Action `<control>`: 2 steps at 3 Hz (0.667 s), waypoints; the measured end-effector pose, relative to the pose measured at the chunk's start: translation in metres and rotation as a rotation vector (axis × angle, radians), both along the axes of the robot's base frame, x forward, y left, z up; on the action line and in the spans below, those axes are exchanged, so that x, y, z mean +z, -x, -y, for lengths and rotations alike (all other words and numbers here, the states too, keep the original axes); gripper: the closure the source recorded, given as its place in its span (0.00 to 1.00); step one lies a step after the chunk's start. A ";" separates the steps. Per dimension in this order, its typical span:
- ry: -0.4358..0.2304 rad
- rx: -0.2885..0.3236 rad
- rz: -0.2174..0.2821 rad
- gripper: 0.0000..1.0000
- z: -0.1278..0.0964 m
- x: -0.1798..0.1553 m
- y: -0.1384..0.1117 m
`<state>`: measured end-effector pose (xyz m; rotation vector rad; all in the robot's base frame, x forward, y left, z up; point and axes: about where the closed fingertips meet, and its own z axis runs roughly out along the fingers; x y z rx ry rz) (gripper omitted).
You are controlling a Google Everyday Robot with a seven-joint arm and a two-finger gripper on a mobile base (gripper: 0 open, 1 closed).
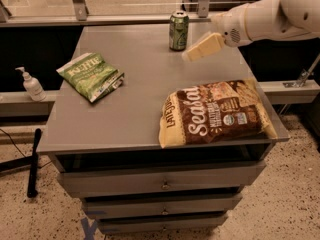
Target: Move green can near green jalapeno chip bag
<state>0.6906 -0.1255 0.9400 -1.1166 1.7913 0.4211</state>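
The green can [178, 30] stands upright near the far edge of the grey cabinet top [140, 89]. The light-green jalapeno chip bag [90, 76] with white lettering lies flat near the left side of the top. My gripper [192, 54] reaches in from the right on a white arm [270, 16], with pale fingers [206, 46] pointing left and down. Its tip hangs just right of the can and slightly nearer to me, apart from it. It holds nothing.
A large brown "Sea Salt" chip bag [212, 113] lies at the front right of the top. A white pump bottle [31, 83] stands on a ledge to the left. Drawers [160, 184] sit below the top. A railing [125, 19] runs behind.
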 end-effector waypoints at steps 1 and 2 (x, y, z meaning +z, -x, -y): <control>-0.114 -0.035 0.072 0.00 -0.029 0.008 -0.044; -0.139 -0.078 0.111 0.00 -0.048 0.010 -0.083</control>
